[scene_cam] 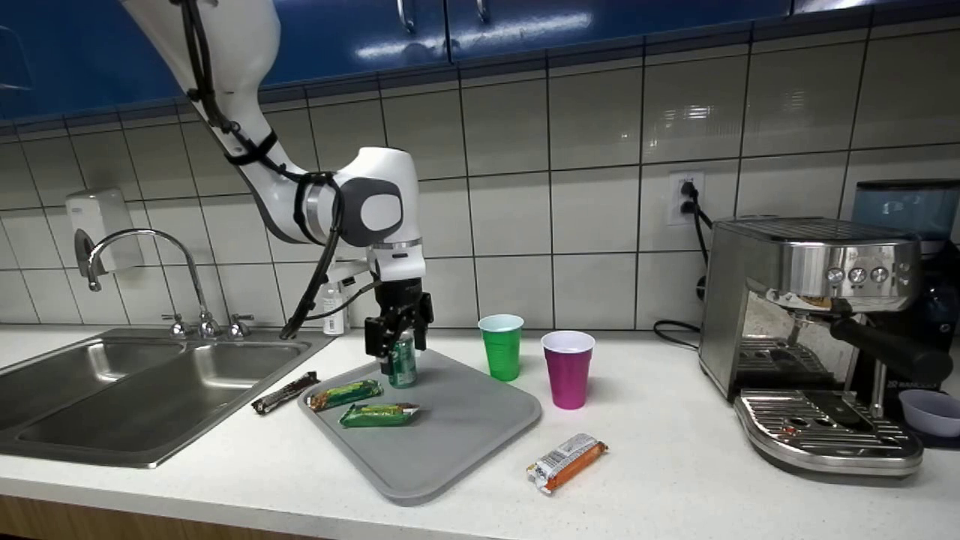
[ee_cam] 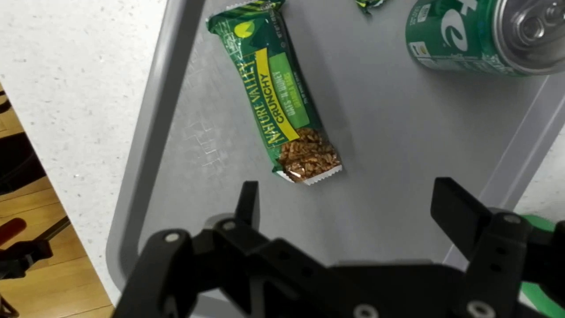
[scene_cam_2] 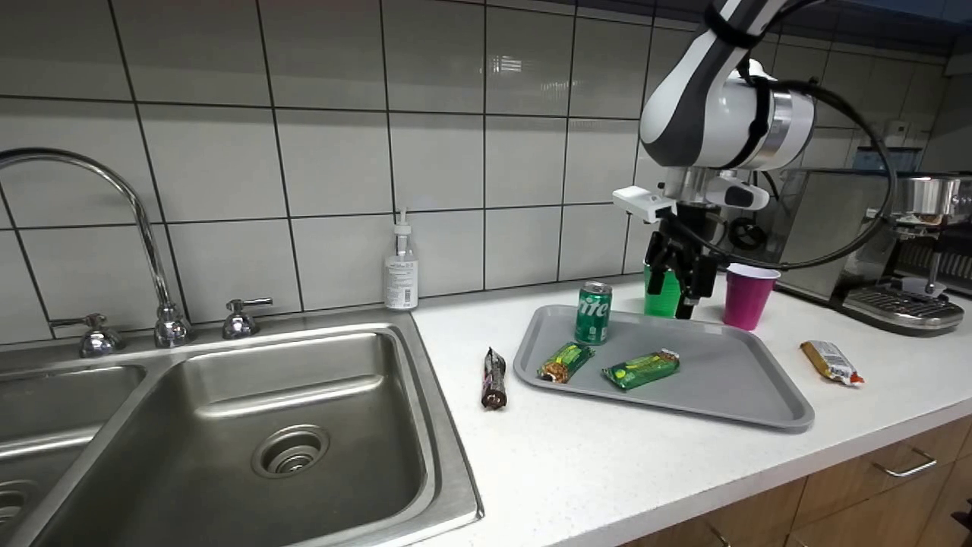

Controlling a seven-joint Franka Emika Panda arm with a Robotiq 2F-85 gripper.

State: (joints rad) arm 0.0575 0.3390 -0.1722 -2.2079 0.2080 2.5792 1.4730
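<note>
The snack bar in the green wrapper (ee_cam: 278, 99) is the thing closest to the gripper (ee_cam: 346, 194). It lies flat on the gray tray (ee_cam: 388, 141), just ahead of the fingers (ee_cam: 248, 203), with one short end facing the gap between them. It is long and low, so it rests on its wide side and likely won't roll. The fingers are spread wide, point down, and have only air between them. The tray has a raised rim, which may help keep things from sliding off.

Farther ahead, on the right of the wrist view, the green can (ee_cam: 459, 37) stands on its flat bottom, so it looks steady. A second green bar (scene_cam_2: 566, 362) lies flat near the can, farther from the gripper.

Off the tray, past the finger on the right of the wrist view, is the green cup (scene_cam: 502, 352). The purple cup (scene_cam: 568, 379) is also off to that side. Both stand mouth up on their small flat bottoms. The orange bar (scene_cam: 568, 461) lies flat on the counter (scene_cam: 660, 427), on the cups' side of the gripper. The dark bar (scene_cam_2: 493, 380) lies on the other side, beyond the tray.
</note>
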